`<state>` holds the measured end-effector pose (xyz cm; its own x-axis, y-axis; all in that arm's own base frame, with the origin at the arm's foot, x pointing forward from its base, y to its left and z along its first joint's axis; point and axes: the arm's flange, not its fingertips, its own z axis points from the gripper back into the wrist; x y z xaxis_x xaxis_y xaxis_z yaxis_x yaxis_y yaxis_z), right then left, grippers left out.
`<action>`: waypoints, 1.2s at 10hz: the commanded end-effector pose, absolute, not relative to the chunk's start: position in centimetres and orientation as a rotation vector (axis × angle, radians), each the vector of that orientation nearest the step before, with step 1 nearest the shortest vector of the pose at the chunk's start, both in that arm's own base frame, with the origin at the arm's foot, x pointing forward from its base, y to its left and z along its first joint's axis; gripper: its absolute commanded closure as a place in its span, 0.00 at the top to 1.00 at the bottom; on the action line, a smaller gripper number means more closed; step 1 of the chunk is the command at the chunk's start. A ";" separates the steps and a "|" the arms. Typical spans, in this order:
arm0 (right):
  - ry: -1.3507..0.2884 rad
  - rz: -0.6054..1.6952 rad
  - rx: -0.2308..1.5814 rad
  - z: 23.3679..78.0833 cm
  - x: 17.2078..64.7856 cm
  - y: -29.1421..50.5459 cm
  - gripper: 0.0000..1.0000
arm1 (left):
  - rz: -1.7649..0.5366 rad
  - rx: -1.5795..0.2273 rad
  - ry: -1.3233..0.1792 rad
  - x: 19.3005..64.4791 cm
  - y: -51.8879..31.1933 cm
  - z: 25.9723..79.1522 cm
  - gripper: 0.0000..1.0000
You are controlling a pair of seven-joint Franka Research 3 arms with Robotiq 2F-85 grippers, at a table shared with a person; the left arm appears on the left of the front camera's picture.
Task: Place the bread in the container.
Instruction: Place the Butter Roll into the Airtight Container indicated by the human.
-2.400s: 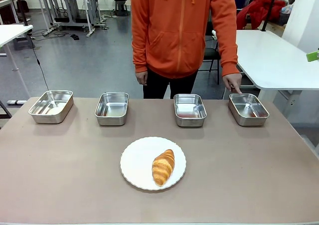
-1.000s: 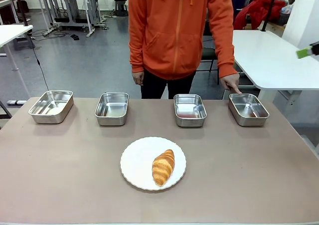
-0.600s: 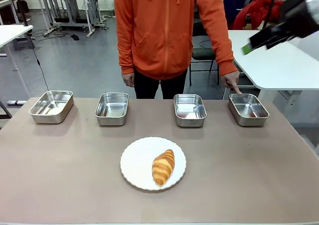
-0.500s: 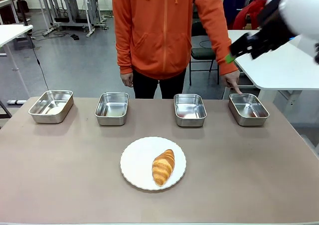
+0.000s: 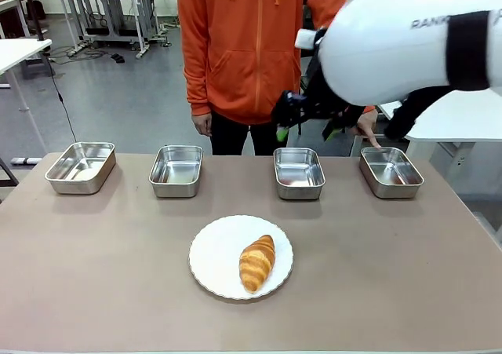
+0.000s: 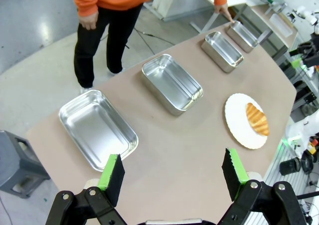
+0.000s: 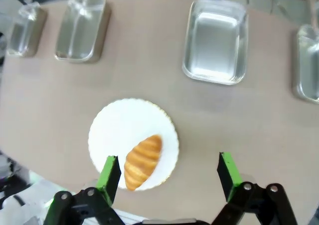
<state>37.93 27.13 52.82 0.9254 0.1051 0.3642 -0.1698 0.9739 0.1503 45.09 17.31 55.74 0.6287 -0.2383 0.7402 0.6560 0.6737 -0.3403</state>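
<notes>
Tabletop (image 5: 94,283) of dull brown carries four steel pans in a row along its far edge and a round white plate (image 5: 216,248) nearer the robot; the bread (image 5: 256,262) lies on the plate's right half, well apart from every pan. The container (image 5: 391,172) is the pan farthest right, where a person's hand (image 5: 366,126) points a finger at its far rim. Behind, a person in an orange hoodie (image 5: 251,48) stands on a grey floor (image 5: 118,95) among white tables (image 5: 16,52). The right gripper (image 5: 307,128) hangs above the far edge near the third pan (image 5: 299,172) from the left, jaws spread and empty; the left gripper (image 6: 172,171), high over the table's left end, is likewise spread and empty. The right arm (image 5: 392,48) crosses the upper right of the front view with its white bulk and covers part of the pointing hand and its sleeve. The right gripper's dark body is hard to pick out against dark trousers, though its green pads (image 5: 281,133) show. In the right wrist view the container is cut by the picture's edge.
</notes>
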 end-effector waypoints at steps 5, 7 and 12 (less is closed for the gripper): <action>-0.363 0.142 0.181 52.8 37.9 27.1 1.00 | -0.566 -0.654 -0.729 45.0 17.4 55.7 1.00; -0.348 0.138 0.197 52.8 38.0 27.4 1.00 | -0.566 -0.654 -0.729 45.0 17.4 55.7 1.00; -0.236 -0.264 0.111 44.3 33.6 35.2 1.00 | -0.566 -0.654 -0.729 45.0 17.4 55.7 1.00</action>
<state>32.57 33.79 45.25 0.9552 -0.2058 0.2125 0.1757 0.9726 0.1519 45.08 17.31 55.75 0.6287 -0.2383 0.7403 0.6561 0.6736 -0.3403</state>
